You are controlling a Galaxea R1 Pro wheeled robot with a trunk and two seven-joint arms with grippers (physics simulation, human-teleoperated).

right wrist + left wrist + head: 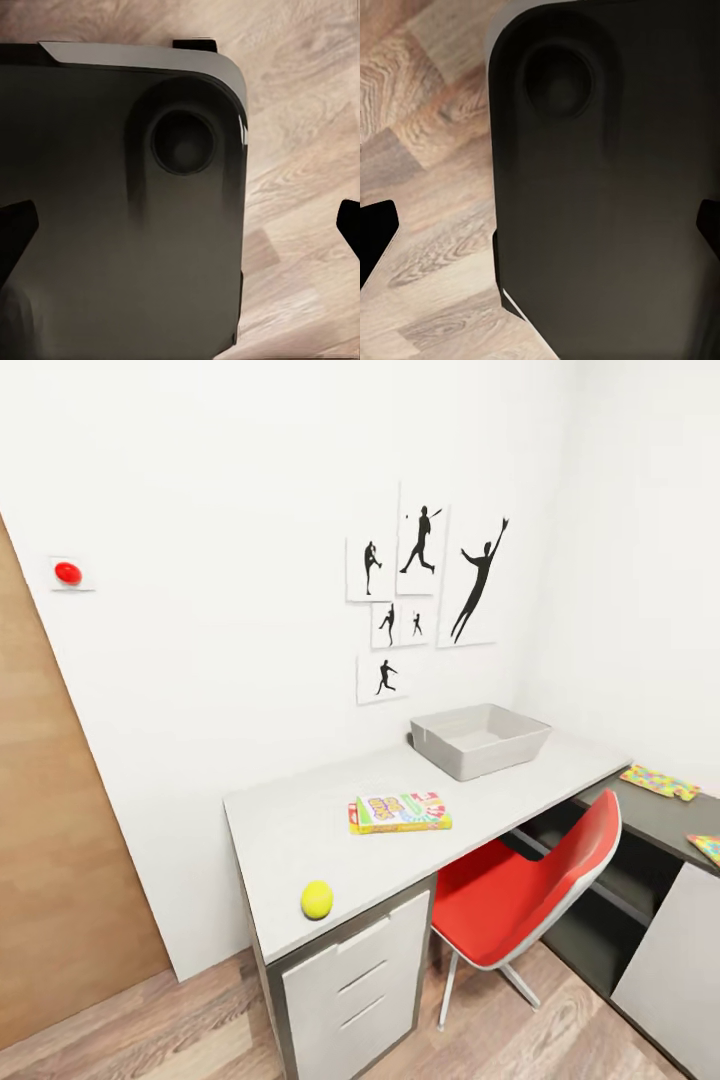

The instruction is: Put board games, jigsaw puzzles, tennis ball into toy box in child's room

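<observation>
Both grippers, left gripper (540, 225) and right gripper (180, 225), hung jaws apart over the base, far from the tennis ball (317, 899), board game (400, 812) and toy box (480, 739) on the table (290, 830); approach squarely first.

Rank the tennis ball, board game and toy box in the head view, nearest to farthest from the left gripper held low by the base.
1. Tennis ball, near left corner of the desk.
2. Board game, mid-desk.
3. Toy box, far end by the wall.
This is judged by depth, since the left gripper hangs over the robot's base.
</observation>
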